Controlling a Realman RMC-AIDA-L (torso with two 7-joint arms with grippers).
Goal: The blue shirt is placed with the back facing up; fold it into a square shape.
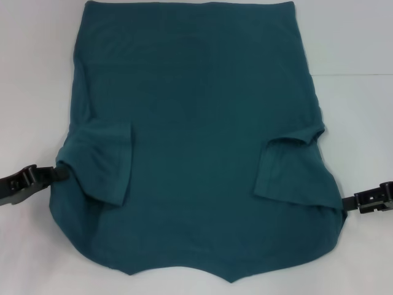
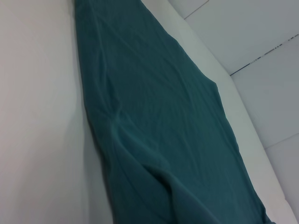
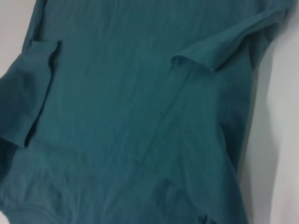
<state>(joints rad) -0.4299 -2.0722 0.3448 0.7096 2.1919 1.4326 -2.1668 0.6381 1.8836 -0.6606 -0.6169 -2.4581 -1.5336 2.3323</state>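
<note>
- We see the dark teal-blue short-sleeved cotton shirt (image 1: 196, 141) spread plain side up on the white tabletop (image 1: 362, 74), filling the middle of the head view from the top edge down to the bottom edge.
- Both sleeves lie folded inward over the body: one at lower left (image 1: 107, 166), one at lower right (image 1: 285, 169).
- Our left claw (image 1: 58, 173) sits at the shirt's left edge, at the lower left of the frame. It touches the cloth, and its fingers are clamped on it.
- Our right claw (image 1: 351, 201) sits at the right edge, lower right; its state is unclear.
- We judge the fabric light, soft and limp, so it will sag and wrinkle. Pinching both layers at the side edges near the folded sleeves seems best.
</note>
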